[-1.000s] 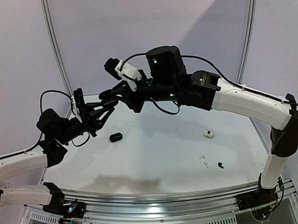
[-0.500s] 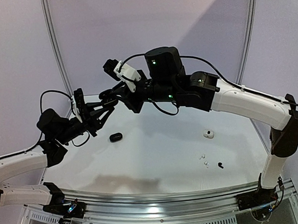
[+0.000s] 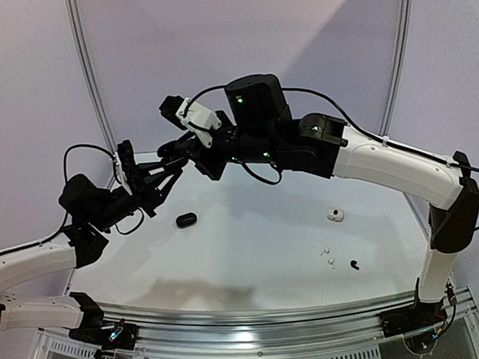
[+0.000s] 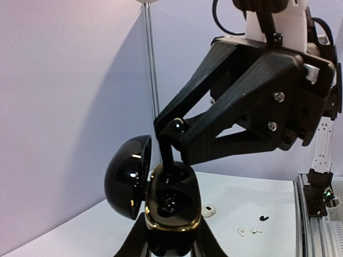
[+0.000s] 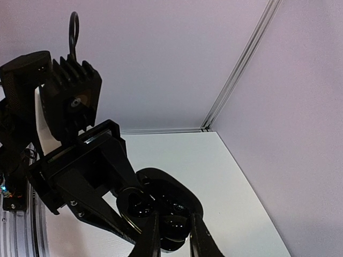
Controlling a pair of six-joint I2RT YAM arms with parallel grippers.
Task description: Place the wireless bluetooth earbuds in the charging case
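Gripping a glossy black ovoid case (image 4: 171,206), domed lid (image 4: 127,176) open, the left tool (image 4: 172,243) held firm. Right tool (image 4: 174,136), narrow, pinched a shiny black earbud (image 4: 168,155), stem at the case mouth. White earbuds (image 3: 329,258) lay on the table (image 3: 250,231).

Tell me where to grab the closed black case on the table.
Grip the closed black case across its short width, mid-length, coming straight down. It lies flat and runs left to right in the top view, so pinch its long sides.
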